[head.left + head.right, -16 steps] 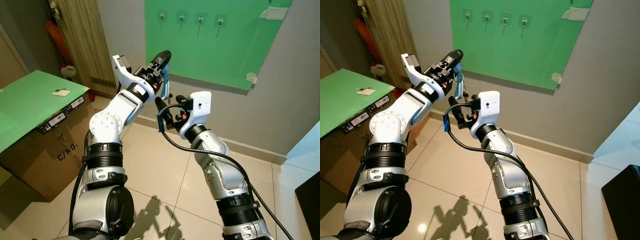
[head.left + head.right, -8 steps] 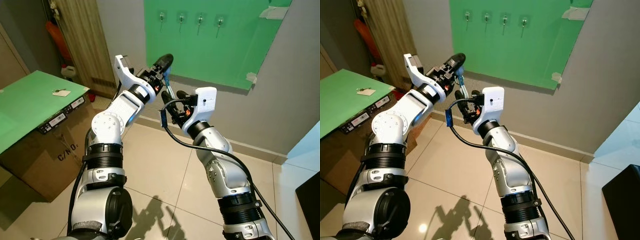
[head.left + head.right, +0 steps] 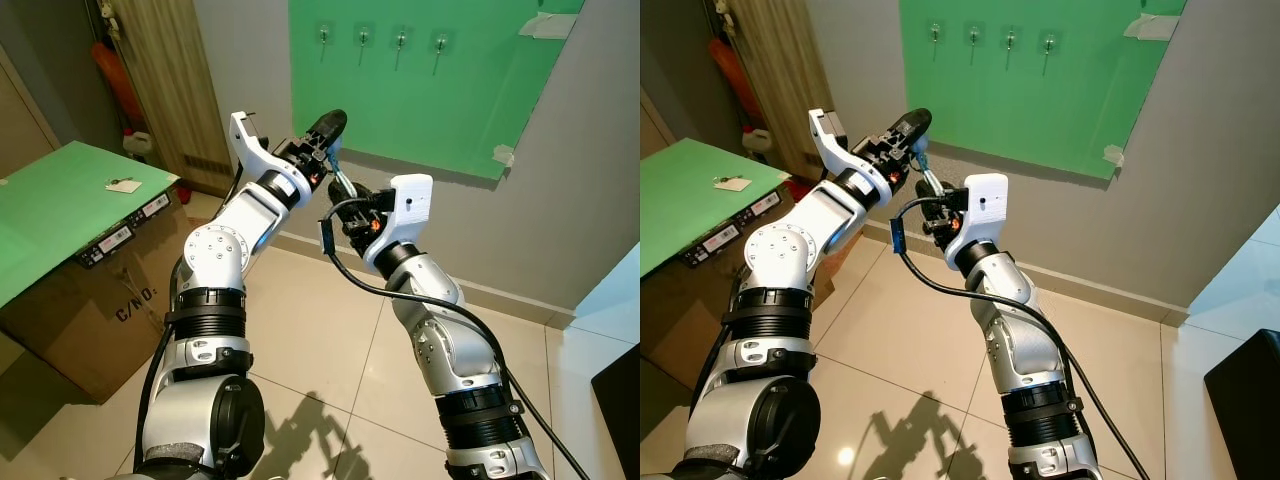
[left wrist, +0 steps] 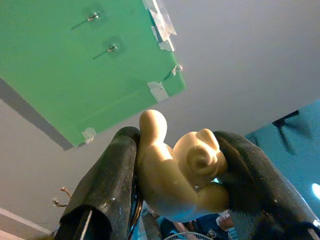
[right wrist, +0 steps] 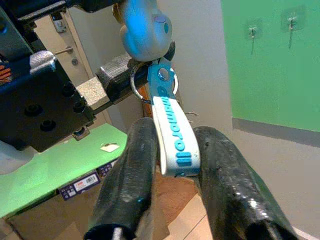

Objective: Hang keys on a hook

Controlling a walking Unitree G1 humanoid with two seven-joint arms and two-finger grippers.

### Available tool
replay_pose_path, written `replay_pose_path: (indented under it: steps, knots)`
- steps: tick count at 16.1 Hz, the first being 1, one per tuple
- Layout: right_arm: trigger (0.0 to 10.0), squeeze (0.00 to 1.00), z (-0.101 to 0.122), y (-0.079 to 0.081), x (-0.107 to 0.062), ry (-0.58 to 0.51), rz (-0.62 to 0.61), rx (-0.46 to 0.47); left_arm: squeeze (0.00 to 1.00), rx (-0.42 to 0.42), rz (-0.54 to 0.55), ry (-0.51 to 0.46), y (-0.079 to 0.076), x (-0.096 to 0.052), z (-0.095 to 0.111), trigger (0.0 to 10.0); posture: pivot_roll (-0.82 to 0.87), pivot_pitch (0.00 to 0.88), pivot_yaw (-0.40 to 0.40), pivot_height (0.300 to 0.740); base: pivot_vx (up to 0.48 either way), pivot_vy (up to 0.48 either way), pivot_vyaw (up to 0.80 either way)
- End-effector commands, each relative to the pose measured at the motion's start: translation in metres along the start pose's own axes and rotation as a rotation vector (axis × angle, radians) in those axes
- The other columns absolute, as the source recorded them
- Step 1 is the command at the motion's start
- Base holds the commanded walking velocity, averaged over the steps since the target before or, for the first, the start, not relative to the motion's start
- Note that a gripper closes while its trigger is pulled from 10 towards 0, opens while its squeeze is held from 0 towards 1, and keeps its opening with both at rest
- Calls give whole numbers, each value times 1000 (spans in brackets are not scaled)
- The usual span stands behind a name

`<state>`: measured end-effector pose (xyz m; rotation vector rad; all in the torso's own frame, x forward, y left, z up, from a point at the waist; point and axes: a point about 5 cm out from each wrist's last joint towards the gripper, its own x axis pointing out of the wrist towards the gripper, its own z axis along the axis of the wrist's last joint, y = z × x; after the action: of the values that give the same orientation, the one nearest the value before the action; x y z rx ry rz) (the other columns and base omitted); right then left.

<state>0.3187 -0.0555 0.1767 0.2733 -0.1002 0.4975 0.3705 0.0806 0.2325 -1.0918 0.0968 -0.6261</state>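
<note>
The key set is a cream and blue figurine (image 4: 177, 172) on a ring (image 5: 141, 86) with a blue-and-white strap (image 5: 173, 136). My left gripper (image 3: 331, 124) is shut on the figurine, held up in front of the wall. Just below it, my right gripper (image 3: 349, 196) is shut on the hanging strap (image 3: 341, 181), one finger on each side. On the wall behind them a green board (image 3: 430, 100) carries a row of several small metal hooks (image 3: 400, 38), higher than both grippers.
A cardboard box topped by a green sheet (image 3: 50, 215) stands at the left, with a small tag (image 3: 122, 184) lying on it. A wooden door panel (image 3: 165, 80) is behind it. Below is tiled floor (image 3: 320, 340), and a dark object (image 3: 620, 400) sits at the lower right.
My right gripper rose towards the left gripper and shut round the hanging strap. The left gripper stayed about where it was with the figurine.
</note>
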Motion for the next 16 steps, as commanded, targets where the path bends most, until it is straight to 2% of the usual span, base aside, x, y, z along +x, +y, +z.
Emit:
replay_pose_path:
  steps: [1,7,12,14,15,16]
  knots:
    - [0,0,9,3,2,-31,16,-2,0,21,-3,2,-1,0,1,0,-132,0,102,740,0,0,0]
    - [0,0,10,1,1,-35,10,-8,0,42,3,2,1,-1,2,0,-132,0,99,740,0,0,0]
    - [0,0,10,0,0,-38,9,-6,0,106,22,6,3,-1,2,0,-130,0,98,740,0,0,0]
    - [0,0,9,-3,-1,-38,3,-8,0,203,81,9,10,-1,5,275,-131,0,97,740,0,0,0]
    - [0,0,9,-4,-2,-36,-2,-9,0,245,98,16,13,-2,6,10000,-131,0,97,740,0,0,0]
    - [0,0,8,-6,-3,-34,-6,-10,0,281,115,18,16,-3,7,10000,-130,0,94,740,0,0,0]
